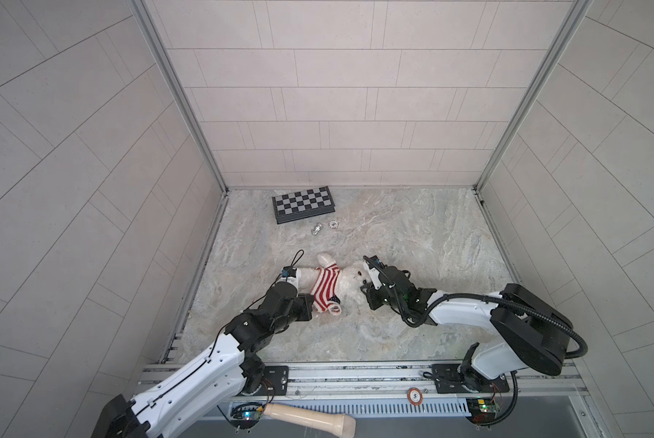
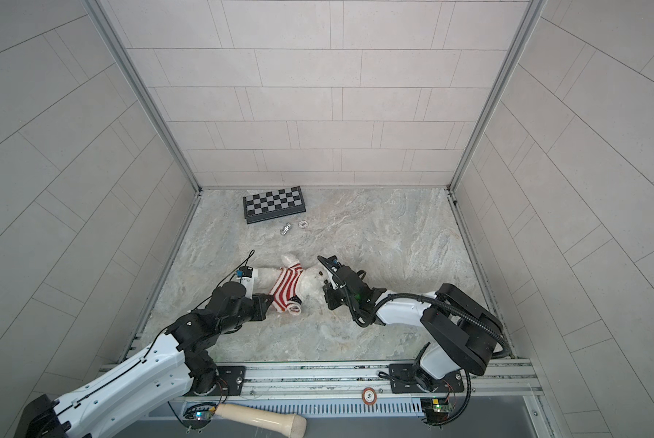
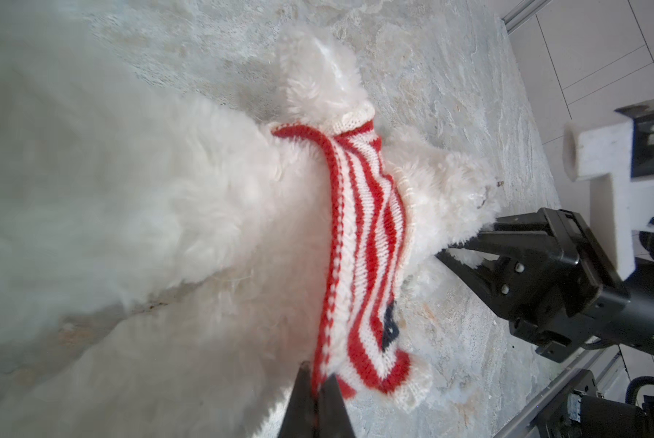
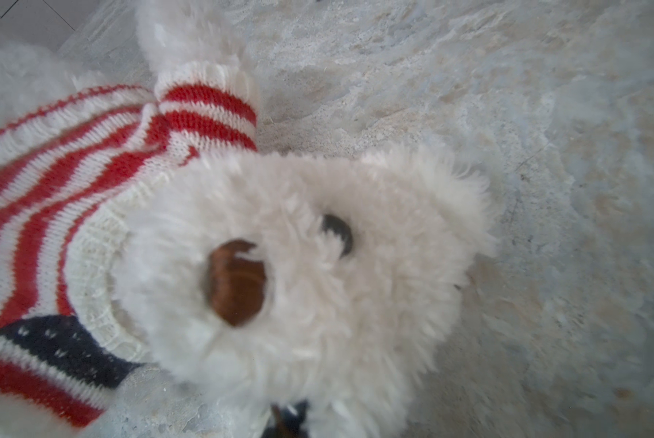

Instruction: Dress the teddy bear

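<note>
Left gripper [image 3: 318,373] pinches sweater [image 3: 359,227] hem; right gripper [image 3: 460,246] nips bear [image 3: 204,212] by head fur. Pulling apart could slip that fur grip.

teddy bear [image 4: 318,265]: fluffy white all over on my feed; black eye and glossy brown nose in the right wrist view.
sweater [image 3: 359,242]: red and white knit stripes, cream ribbed collar and cuffs; I also make out a navy patch with white specks.
tabletop [image 1: 412,242]: marbled grey and beige.
chessboard [image 1: 303,204]: black and silver-grey checks, dark frame.
chess piece [image 1: 316,229]: shiny silver.
left arm [image 1: 189,375], right arm [image 1: 465,307]: white shells, black joints.
walls [image 1: 356,94]: pale grey tiles from where I watch.
</note>
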Available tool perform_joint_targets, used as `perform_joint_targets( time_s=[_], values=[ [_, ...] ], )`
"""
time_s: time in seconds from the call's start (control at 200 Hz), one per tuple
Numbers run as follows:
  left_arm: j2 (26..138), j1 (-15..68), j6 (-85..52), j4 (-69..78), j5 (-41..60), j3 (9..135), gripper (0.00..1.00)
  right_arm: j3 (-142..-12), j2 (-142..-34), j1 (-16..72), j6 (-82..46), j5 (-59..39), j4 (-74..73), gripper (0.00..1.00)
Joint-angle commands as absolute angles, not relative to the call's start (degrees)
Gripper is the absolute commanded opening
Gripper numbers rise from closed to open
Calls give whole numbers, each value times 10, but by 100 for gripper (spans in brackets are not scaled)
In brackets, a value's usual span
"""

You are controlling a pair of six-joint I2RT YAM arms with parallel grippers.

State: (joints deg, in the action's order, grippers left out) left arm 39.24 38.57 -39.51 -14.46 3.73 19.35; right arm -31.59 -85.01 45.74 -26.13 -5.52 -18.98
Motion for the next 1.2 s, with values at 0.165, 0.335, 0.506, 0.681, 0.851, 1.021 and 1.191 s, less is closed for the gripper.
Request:
perform_joint_targets(
  time_s=[0.165,0.335,0.506,0.681,0.851,1.021,1.191],
  values=[
    [393,380,-357,-182,-9,201,0,-316,-819,451,-262,-25,-141,7],
    [412,386,-352,-137,52,190,0,-334,-800,456,-275,-32,-120,5],
    [374,431,-381,-116,58,171,50,-337,-785,469,-286,-25,-119,4],
    [343,474,-412,-105,40,133,68,-333,-784,475,-293,-18,-122,4],
    [346,486,-424,-75,26,116,66,-332,-782,480,-295,-15,-120,4],
    [409,487,-428,-10,38,116,62,-334,-784,483,-298,-16,-120,4],
    [445,488,-432,36,44,120,42,-330,-783,483,-299,-12,-117,3]
  ],
)
